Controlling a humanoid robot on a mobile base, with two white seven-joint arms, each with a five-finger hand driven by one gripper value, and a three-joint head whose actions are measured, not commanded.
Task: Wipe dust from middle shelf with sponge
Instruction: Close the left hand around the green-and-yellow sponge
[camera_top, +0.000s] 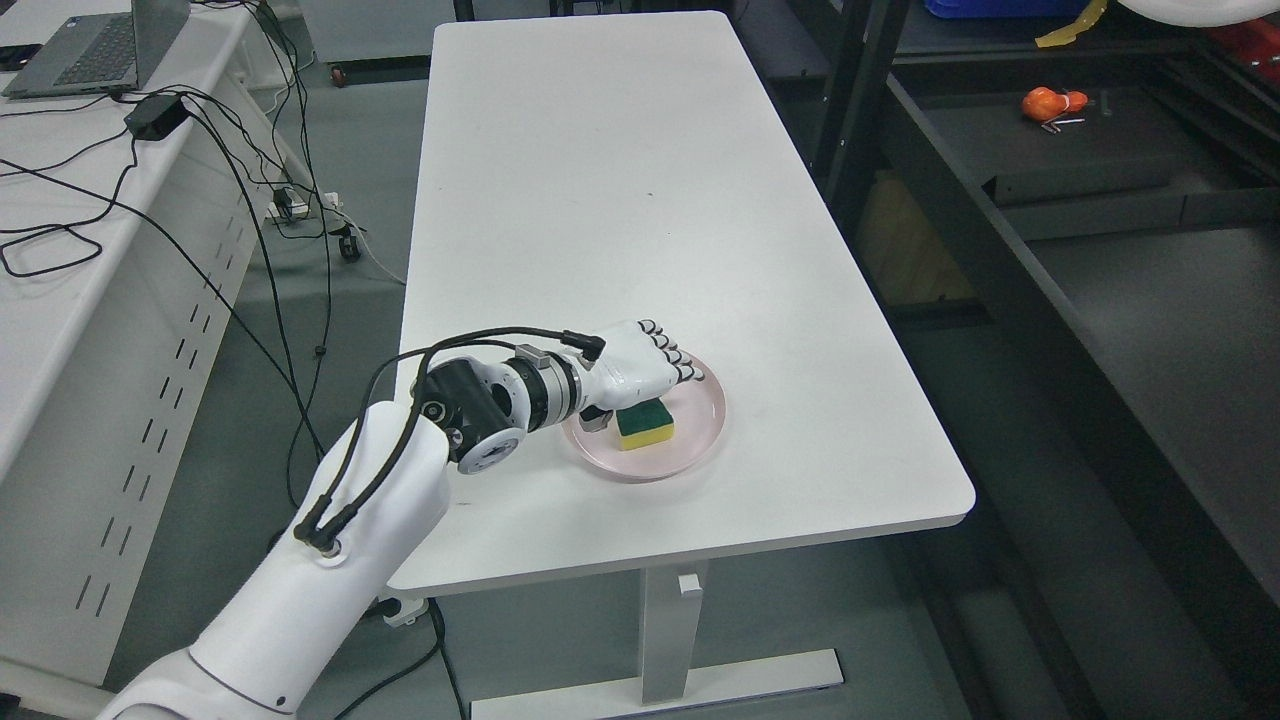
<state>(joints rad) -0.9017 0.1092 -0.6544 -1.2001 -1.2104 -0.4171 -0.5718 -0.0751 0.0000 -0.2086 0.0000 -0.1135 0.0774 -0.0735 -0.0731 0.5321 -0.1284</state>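
Observation:
A yellow sponge (645, 427) with a green top lies in a shallow pink plate (700, 420) near the front of the white table (600, 180). My left hand (655, 375) hovers palm-down right over the sponge, its fingers (672, 356) stretched across the far side and the thumb low at the sponge's left end. The fingers look relaxed, not closed on it. The hand hides the sponge's back edge. A dark shelving rack (1100, 290) stands to the right of the table. My right arm does not show.
An orange object (1045, 102) lies on a dark shelf at the upper right. A white desk (60, 300) on the left carries a laptop (80, 50), a power brick and trailing black cables (250, 200).

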